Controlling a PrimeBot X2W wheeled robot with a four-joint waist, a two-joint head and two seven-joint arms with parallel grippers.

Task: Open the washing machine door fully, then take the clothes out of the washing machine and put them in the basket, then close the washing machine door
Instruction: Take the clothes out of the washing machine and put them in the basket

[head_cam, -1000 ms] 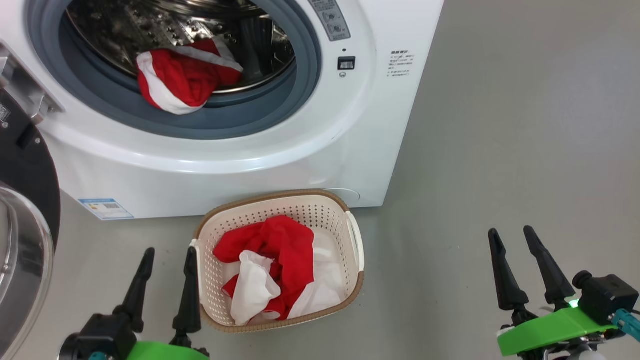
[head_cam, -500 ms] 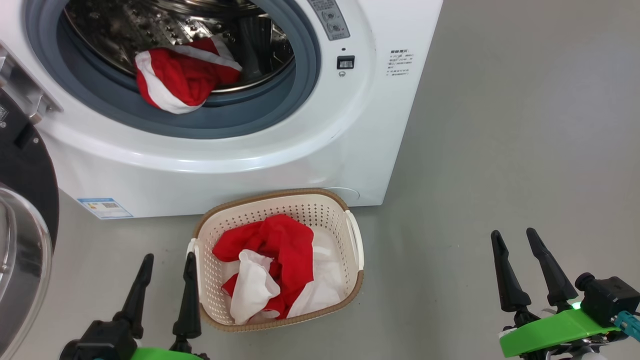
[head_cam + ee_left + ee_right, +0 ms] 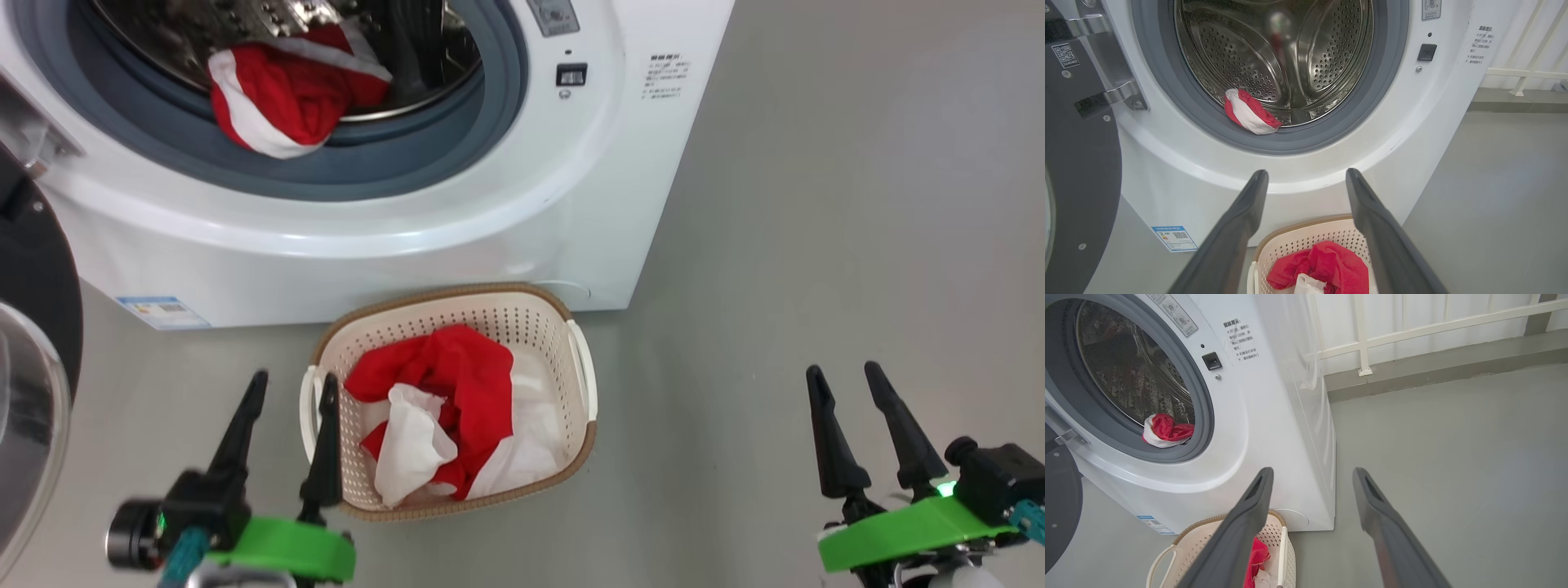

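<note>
- Red and white fabric, one bunched garment (image 3: 286,90), lies at the front lip of the steel drum (image 3: 1323,49). Its lower edge hangs onto the grey rubber ring (image 3: 367,167) of the washing machine (image 3: 506,212).
- More of the clothes (image 3: 457,400), red over white, sit crumpled in the basket (image 3: 445,296). The basket stands on the grey floor (image 3: 816,204) just in front of the machine, below the opening.
- The washing machine door (image 3: 41,310) is swung open at the left edge of the head view. Its black rim and part of the clear glass bowl are in the picture.
- The left gripper (image 3: 294,378) hovers low at the basket's left side. Its inner finger crosses the left handle in the head view, and contact cannot be judged. The two fingers are spread wide with nothing between them.
- The right gripper (image 3: 842,369) hangs over bare floor, well apart from the basket on its left. Its fingers are likewise spread wide and empty.
- A blue label (image 3: 162,312) sits at the lower left corner of the machine's front.
- A white railing (image 3: 1412,335) runs along the wall behind the machine in the right wrist view.
</note>
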